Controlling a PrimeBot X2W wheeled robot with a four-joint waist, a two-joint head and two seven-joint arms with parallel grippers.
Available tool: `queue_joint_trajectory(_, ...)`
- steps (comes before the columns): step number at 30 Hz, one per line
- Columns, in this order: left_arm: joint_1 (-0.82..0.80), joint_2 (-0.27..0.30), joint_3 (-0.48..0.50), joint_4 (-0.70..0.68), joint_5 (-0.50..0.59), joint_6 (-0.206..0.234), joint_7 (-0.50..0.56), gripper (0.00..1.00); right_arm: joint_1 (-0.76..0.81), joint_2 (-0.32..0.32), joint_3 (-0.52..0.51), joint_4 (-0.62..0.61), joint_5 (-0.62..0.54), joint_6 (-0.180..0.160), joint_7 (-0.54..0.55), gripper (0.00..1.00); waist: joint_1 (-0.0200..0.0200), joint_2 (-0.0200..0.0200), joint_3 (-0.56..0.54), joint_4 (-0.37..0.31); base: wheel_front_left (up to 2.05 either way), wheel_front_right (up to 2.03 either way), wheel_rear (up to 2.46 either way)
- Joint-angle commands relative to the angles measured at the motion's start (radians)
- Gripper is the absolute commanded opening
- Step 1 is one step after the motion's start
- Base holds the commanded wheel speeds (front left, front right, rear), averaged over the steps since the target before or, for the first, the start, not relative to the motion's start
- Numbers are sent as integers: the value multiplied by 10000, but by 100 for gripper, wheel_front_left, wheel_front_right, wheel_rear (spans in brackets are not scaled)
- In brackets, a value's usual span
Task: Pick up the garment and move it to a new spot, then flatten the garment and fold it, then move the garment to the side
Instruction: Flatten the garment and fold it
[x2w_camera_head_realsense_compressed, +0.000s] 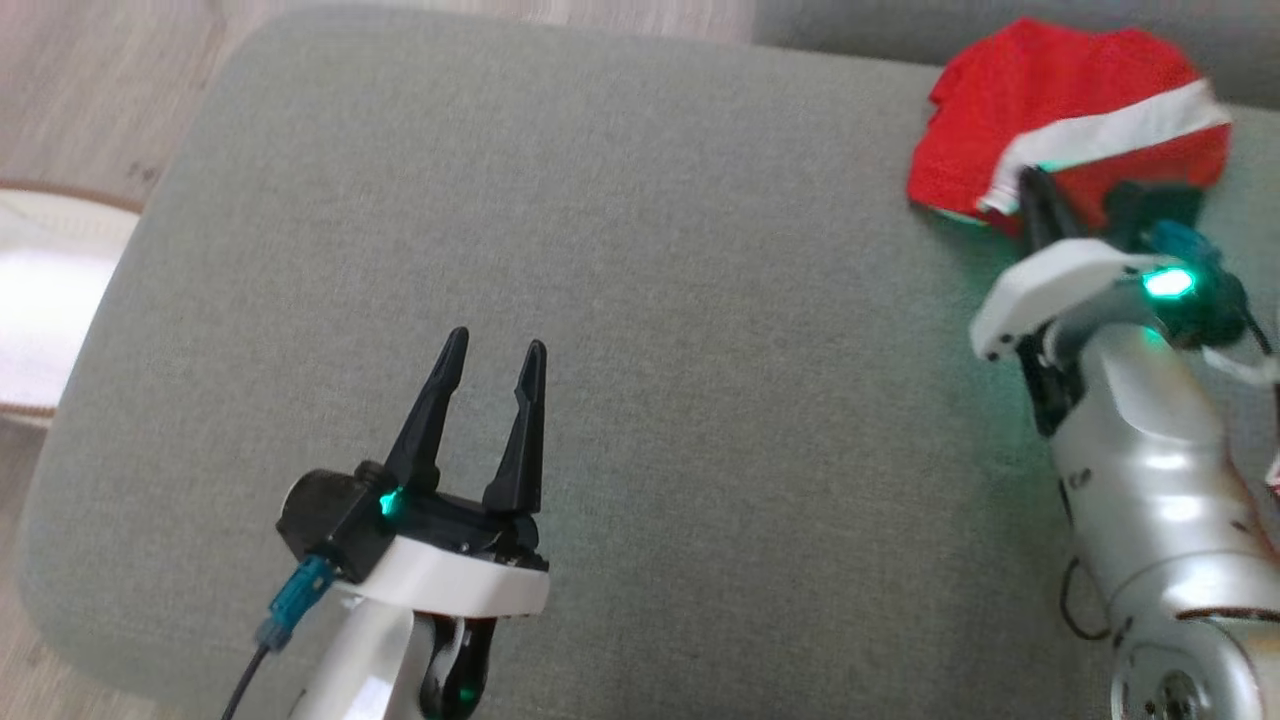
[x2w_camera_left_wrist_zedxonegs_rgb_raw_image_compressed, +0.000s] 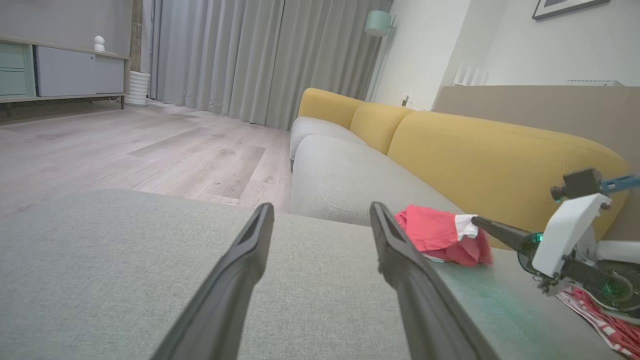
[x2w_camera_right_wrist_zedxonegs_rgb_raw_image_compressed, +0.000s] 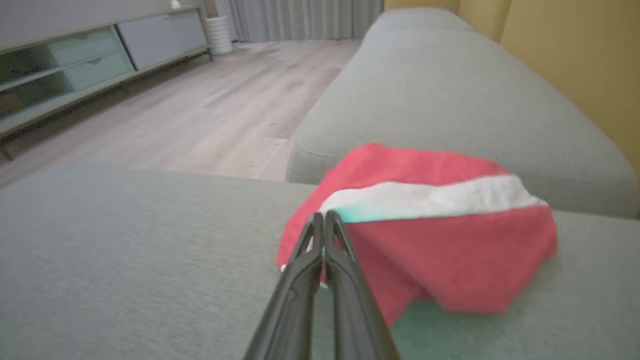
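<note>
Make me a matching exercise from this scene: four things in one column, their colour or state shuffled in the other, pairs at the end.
Column one:
1. left gripper
2. right gripper
3. garment
4. sofa backrest

Column two:
A. yellow
B. shut on the garment's edge
C. open, nothing between its fingers
D. red with a white band, crumpled

Pairs: 1-C, 2-B, 3-D, 4-A

Pale wood flooring (x2w_camera_left_wrist_zedxonegs_rgb_raw_image_compressed: 175, 145) is being bordered by grey curtains (x2w_camera_left_wrist_zedxonegs_rgb_raw_image_compressed: 240, 55) and a low sideboard (x2w_camera_left_wrist_zedxonegs_rgb_raw_image_compressed: 65, 75); grey seat cushions (x2w_camera_left_wrist_zedxonegs_rgb_raw_image_compressed: 350, 175) are being backed by yellow upholstery (x2w_camera_left_wrist_zedxonegs_rgb_raw_image_compressed: 475, 145).
</note>
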Motion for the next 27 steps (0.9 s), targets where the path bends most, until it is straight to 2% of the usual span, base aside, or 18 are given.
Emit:
queue_joint_trajectory(1,-142,20,352,-236,35,15,-80,100,-708,137,983,-205,541,-9,-208,0,0,0,-447,-197,0,0,0)
queue_joint_trajectory(4,-36,20,336,-236,4,15,-80,100,-901,138,2705,-616,1806,-9,-258,0,0,0,-845,-245,0,0,0)
queue_joint_trajectory(9,292,20,638,-402,-751,15,-80,100,-1019,139,5524,-2302,3897,-9,-266,0,0,0,-1492,-118,0,0,0)
queue_joint_trajectory(15,737,20,778,-447,-913,15,-80,100,-1820,140,7854,-3685,5701,-9,-250,0,0,0,-2133,280,0,0,0)
queue_joint_trajectory(20,1048,20,945,-441,-829,15,-80,100,-2815,140,8495,-4354,7135,-9,-261,0,0,0,-2408,523,0,0,0)
queue_joint_trajectory(27,1305,20,1165,-533,-734,15,-80,100,-3256,140,7615,-4185,7763,-9,-267,0,0,0,-2421,530,0,0,0)
